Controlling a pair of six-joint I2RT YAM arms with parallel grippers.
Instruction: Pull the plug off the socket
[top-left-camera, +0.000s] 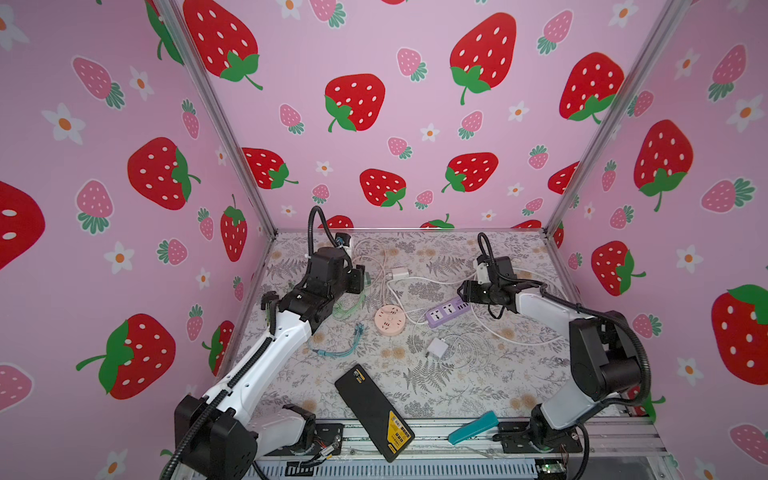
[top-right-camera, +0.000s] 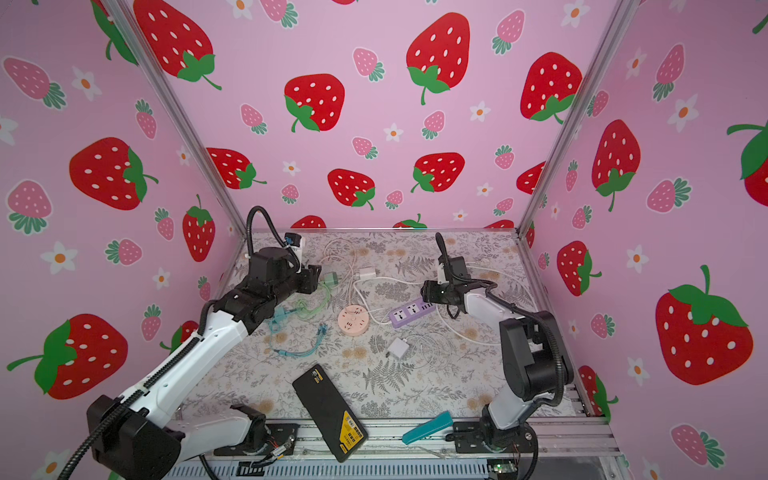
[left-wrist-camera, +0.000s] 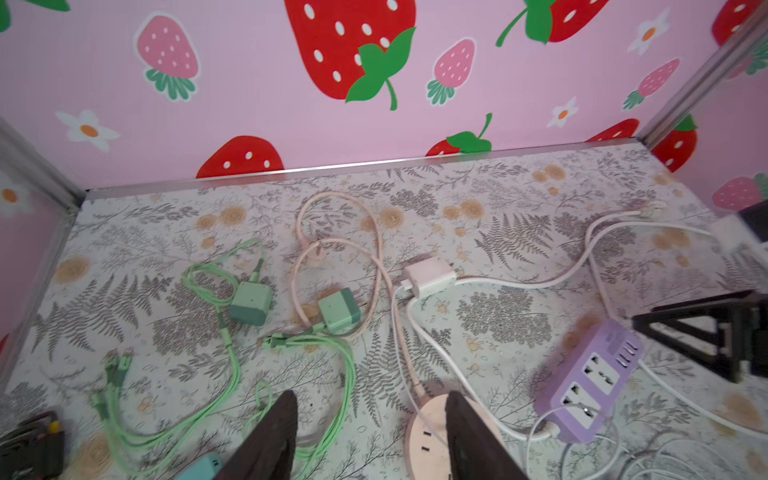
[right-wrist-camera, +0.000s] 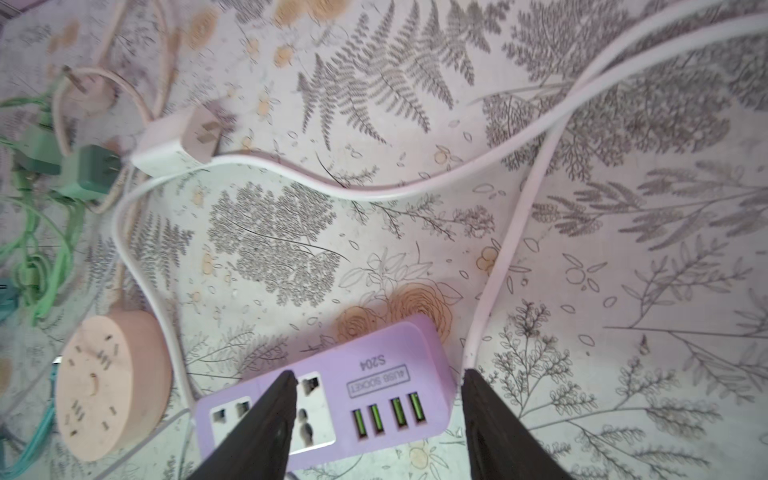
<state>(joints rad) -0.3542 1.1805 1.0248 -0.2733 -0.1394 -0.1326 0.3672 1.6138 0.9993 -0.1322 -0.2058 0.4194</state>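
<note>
White plug (right-wrist-camera: 174, 145) lies clear of purple power strip (top-left-camera: 446, 311); left end effector (left-wrist-camera: 372, 395) and right end effector (right-wrist-camera: 376, 372) gape empty, retreat seemingly next.

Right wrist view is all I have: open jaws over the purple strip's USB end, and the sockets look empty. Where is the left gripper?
Observer: The left gripper hangs open beside a green charger, holding nothing.
Operator: Is there any charger that I cannot see?
Observer: Yes, a white adapter lies unplugged on the near side of the purple strip.
Operator: Is anything at the front edge?
Observer: A black device with a yellow label lies there, partly over the rail.
</note>
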